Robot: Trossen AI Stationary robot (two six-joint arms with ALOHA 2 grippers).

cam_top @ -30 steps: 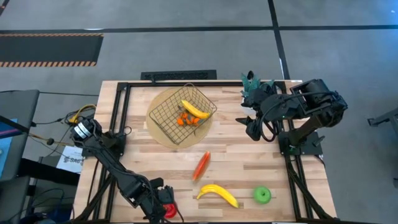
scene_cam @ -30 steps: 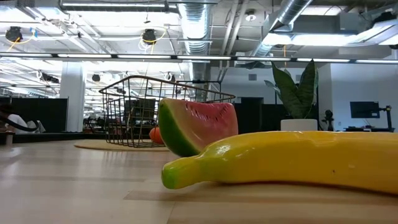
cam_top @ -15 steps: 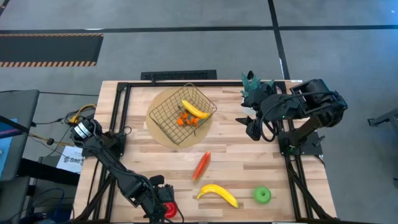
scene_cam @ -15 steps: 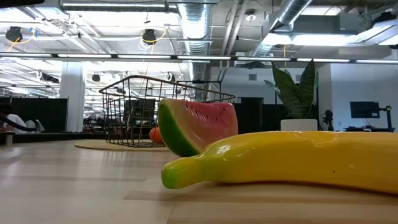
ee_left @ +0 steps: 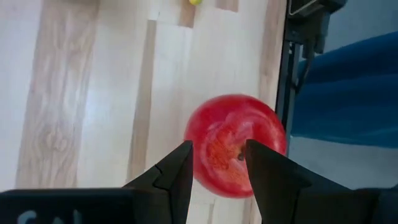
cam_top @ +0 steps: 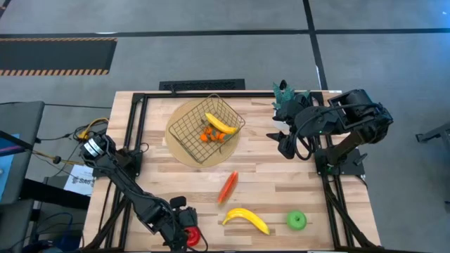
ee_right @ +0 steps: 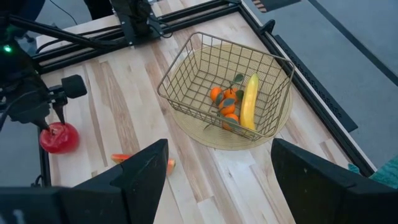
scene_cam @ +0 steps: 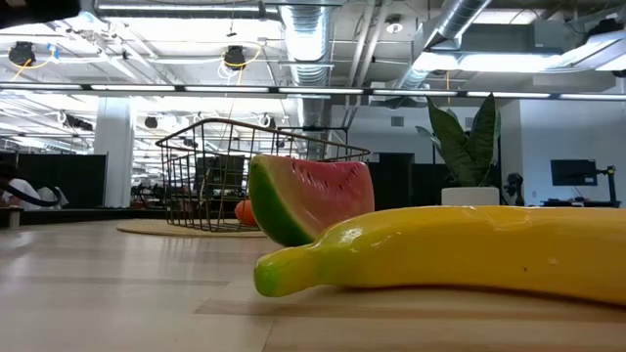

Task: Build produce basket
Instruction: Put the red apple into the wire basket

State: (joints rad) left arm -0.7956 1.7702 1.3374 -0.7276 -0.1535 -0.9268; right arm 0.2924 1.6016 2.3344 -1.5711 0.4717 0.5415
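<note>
Left gripper [ee_left: 217, 163], fingers parted above red apple [ee_left: 235, 144], nothing held.
Apple: round, hard, glossy (likely light, slippery); take across widest middle.

No legible text, label, brand, number or sign in any view, beyond a few letters on the white sheet left of the table and on the grippers.

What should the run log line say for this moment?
left gripper: open above red apple | right gripper: open, waiting | basket: banana inside

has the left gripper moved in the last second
Yes, slightly. In the high view the left gripper above the red apple has edged up the picture, away from the table's near edge.
</note>
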